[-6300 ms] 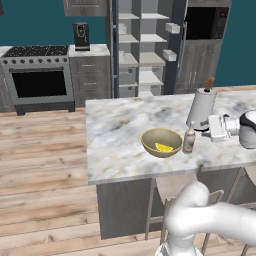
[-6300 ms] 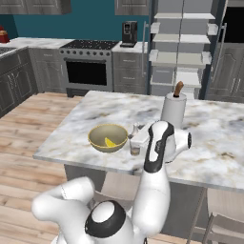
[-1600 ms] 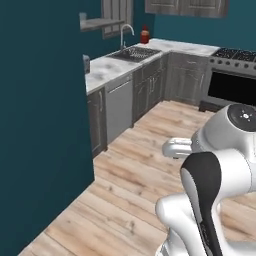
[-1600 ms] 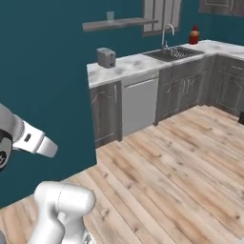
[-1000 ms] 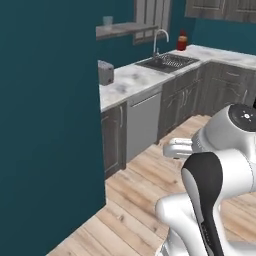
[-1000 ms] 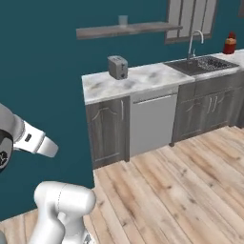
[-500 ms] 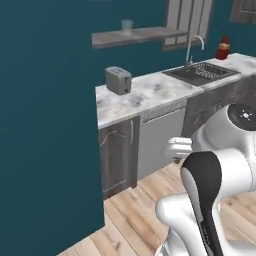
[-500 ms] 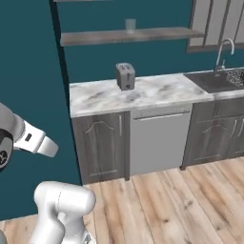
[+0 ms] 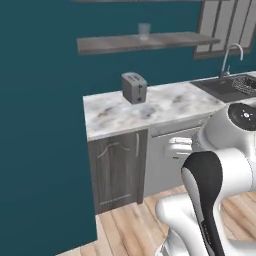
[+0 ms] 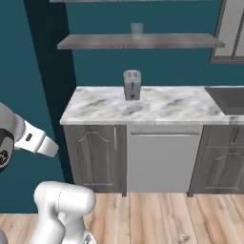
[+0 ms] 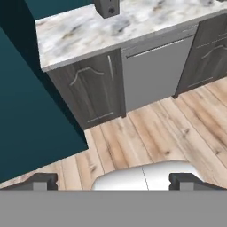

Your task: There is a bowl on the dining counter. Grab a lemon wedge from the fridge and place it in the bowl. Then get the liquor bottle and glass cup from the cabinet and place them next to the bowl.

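At the bottom of the hand view the two dark fingers [image 11: 42,181] stand wide apart with nothing between them, high over the wooden floor [image 11: 146,133]. Beyond, in the middle of both base views, a marble surface [image 10: 162,107] carries a toaster [image 10: 132,85], cut off at the hand view's top edge. Above it, at the top centre, a wall shelf [image 10: 138,42] holds what looks like the glass cup [image 10: 137,30], pale and faint, well apart from the fingers. The sink [image 9: 227,86] is cropped at the right edge.

Marble counter [image 10: 157,107], metal toaster [image 10: 132,85], wood floor [image 11: 177,133].
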### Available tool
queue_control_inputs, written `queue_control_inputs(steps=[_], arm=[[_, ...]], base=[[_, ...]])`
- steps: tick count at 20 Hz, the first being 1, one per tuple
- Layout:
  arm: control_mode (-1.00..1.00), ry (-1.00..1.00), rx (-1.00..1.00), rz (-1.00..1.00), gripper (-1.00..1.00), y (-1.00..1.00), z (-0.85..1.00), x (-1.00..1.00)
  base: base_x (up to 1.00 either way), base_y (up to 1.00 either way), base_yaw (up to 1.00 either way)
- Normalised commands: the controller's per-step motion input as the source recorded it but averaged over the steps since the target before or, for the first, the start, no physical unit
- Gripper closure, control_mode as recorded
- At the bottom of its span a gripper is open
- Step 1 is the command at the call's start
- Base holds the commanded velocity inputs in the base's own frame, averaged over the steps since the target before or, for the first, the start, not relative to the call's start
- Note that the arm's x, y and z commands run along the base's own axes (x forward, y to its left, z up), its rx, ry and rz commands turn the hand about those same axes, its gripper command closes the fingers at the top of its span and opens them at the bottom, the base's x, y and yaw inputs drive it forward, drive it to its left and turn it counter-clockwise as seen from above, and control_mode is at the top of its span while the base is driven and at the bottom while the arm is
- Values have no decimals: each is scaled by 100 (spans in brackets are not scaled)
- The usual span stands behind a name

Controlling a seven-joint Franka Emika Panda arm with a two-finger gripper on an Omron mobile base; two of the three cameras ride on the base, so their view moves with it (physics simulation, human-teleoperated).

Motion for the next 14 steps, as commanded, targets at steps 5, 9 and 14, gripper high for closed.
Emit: queue_control_inputs(steps=[5, 9, 14], arm=[[100, 0, 0, 0, -100, 0, 0, 0], [100, 0, 0, 0, -100, 0, 0, 0], [100, 0, 0, 0, -100, 0, 0, 0]], base=[[60, -66, 30], [78, -52, 17], [87, -43, 16]])
